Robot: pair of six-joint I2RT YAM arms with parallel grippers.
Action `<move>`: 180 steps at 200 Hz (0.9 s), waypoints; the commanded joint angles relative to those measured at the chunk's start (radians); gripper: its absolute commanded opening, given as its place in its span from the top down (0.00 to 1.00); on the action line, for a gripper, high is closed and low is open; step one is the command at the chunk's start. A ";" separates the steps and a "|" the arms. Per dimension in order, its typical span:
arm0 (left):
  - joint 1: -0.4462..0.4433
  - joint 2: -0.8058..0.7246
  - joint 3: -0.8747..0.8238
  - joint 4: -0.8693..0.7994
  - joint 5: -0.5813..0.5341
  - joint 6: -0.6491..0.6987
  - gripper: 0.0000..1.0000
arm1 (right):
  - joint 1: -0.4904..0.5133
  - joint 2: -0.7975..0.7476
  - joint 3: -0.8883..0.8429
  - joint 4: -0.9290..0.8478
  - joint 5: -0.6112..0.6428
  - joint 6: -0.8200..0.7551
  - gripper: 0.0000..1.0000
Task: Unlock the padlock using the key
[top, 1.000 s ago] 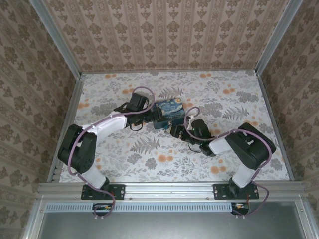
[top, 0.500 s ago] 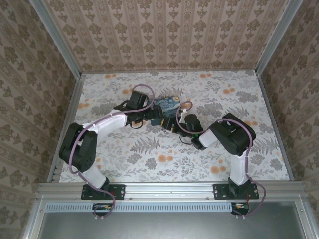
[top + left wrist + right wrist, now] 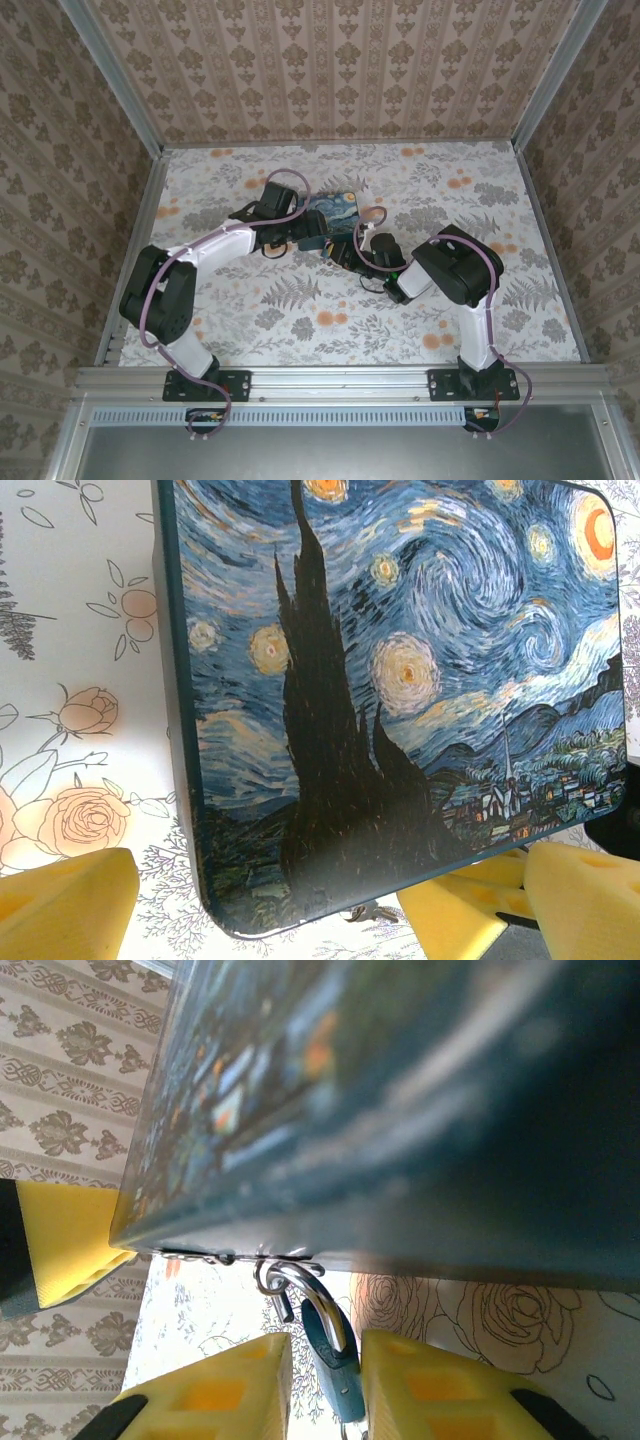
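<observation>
One padlock (image 3: 335,1370) (bluish) between two right fingers (image 3: 215,1390); one box (image 3: 400,1110).

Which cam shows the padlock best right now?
Right wrist: the padlock hangs in close-up from the box at its hasp, between the fingers of the right pincer. Left wrist catches just a sliver of metal at the box's near edge; in top external it's too small to make out.

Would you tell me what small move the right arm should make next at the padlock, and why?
Probably close the right gripper gently onto the padlock: it hangs by its shackle from the clasp of the painted box, right between the yellow fingers, and I cannot tell that they pinch it yet. A firm hold would steady it.
</observation>
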State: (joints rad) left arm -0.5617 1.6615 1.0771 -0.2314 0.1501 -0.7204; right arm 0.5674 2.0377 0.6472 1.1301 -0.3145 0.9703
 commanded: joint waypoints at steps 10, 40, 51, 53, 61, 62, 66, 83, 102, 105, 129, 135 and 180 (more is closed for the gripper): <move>0.006 0.020 0.024 0.015 0.013 0.015 0.00 | 0.008 0.036 -0.009 -0.126 -0.025 0.002 0.79; 0.008 0.020 0.027 0.017 0.018 0.018 0.00 | 0.008 0.018 -0.010 -0.138 -0.020 0.009 0.92; 0.008 0.019 0.028 0.017 0.020 0.019 0.00 | 0.008 0.004 -0.011 -0.144 -0.020 0.010 0.95; 0.008 0.020 0.028 0.017 0.021 0.019 0.00 | 0.008 0.001 -0.011 -0.147 -0.020 0.010 0.95; 0.008 0.018 0.028 0.017 0.022 0.020 0.00 | 0.008 -0.012 -0.011 -0.158 -0.020 0.009 0.95; 0.008 0.017 0.028 0.017 0.022 0.020 0.00 | 0.008 -0.013 -0.011 -0.160 -0.020 0.007 0.95; 0.008 0.016 0.027 0.016 0.023 0.020 0.00 | 0.008 -0.021 -0.011 -0.168 -0.020 0.005 0.96; 0.008 0.010 0.026 0.015 0.028 0.022 0.00 | 0.008 -0.060 -0.012 -0.199 -0.023 -0.004 1.00; 0.008 -0.003 0.023 0.012 0.025 0.029 0.00 | 0.008 -0.106 -0.020 -0.232 -0.022 -0.017 1.00; 0.008 -0.004 0.024 0.010 0.023 0.032 0.00 | 0.008 -0.114 -0.023 -0.235 -0.022 -0.017 0.97; 0.012 -0.012 0.045 -0.036 -0.010 0.066 0.00 | 0.010 -0.164 -0.030 -0.289 -0.018 -0.032 0.56; 0.016 -0.013 0.047 -0.043 -0.013 0.071 0.00 | 0.013 -0.175 -0.031 -0.307 -0.014 -0.040 0.48; 0.058 -0.011 0.064 -0.058 -0.009 0.089 0.00 | 0.067 -0.256 0.003 -0.506 0.118 -0.064 0.34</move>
State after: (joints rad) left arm -0.5289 1.6726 1.1034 -0.2558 0.1551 -0.6712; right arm 0.6014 1.8359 0.6323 0.8112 -0.2897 0.9379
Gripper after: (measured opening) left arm 0.999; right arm 0.646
